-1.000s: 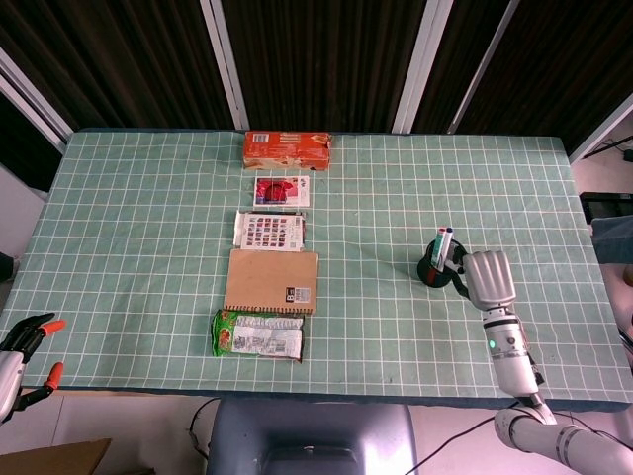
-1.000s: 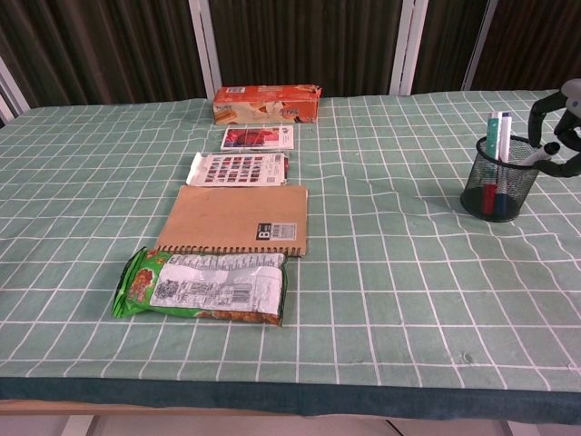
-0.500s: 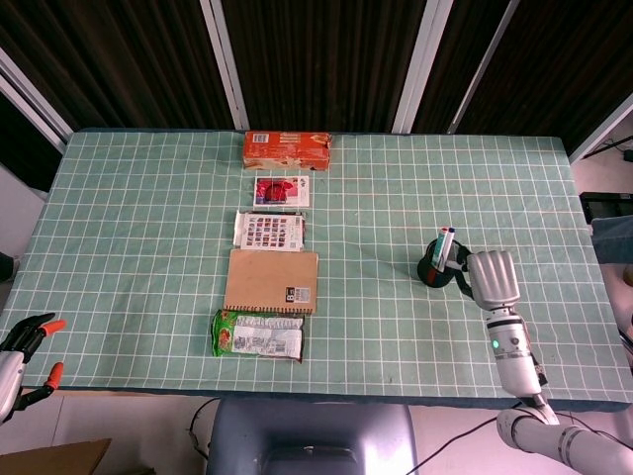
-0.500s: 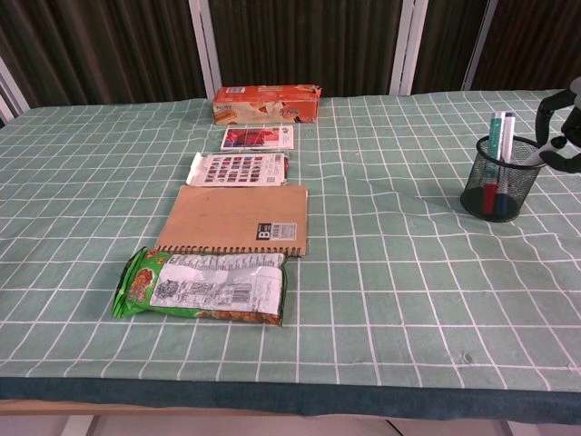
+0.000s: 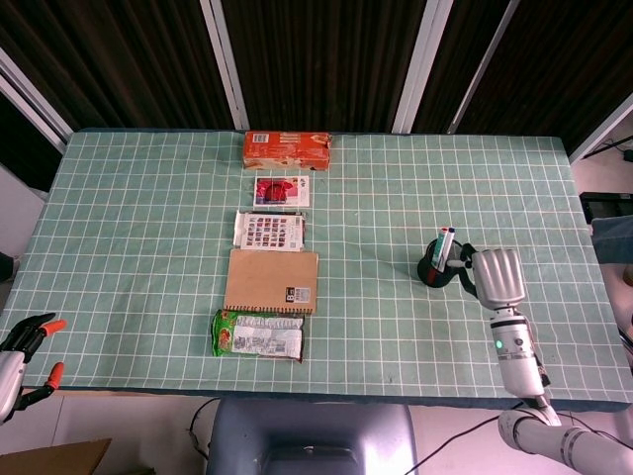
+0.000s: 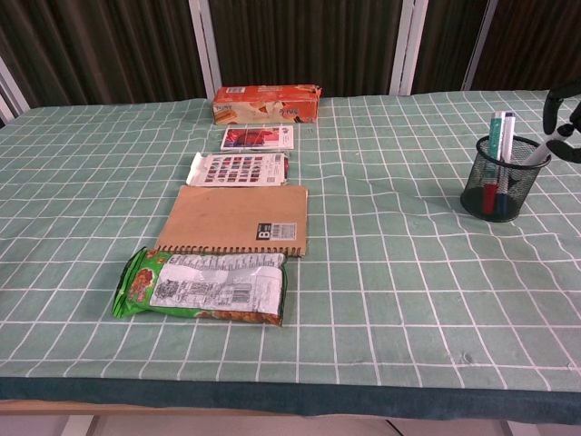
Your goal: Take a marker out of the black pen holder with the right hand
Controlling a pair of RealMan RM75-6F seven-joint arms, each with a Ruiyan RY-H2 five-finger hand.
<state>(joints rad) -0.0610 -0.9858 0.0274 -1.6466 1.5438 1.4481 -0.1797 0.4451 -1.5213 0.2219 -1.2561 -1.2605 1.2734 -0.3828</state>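
1. Several markers (image 6: 497,136) stand in the black pen holder (image 6: 494,192) at the right of the frame, on the green checked table (image 6: 390,272).
2. The right hand (image 5: 494,276) sits just right of the holder; its dark fingers (image 6: 561,107) seem to pinch a grey marker (image 6: 536,153) leaning out over the rim, though the frame edge cuts them off.
3. The left hand (image 5: 22,346) hangs at the lower left corner, fingers apart, holding nothing.
4. A brown notebook (image 5: 273,281) lies centre-left, with a green snack bag (image 5: 257,333) just below it.

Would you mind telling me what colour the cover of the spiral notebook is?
The spiral notebook has a plain brown kraft cover with a small black label; the chest view shows it best.
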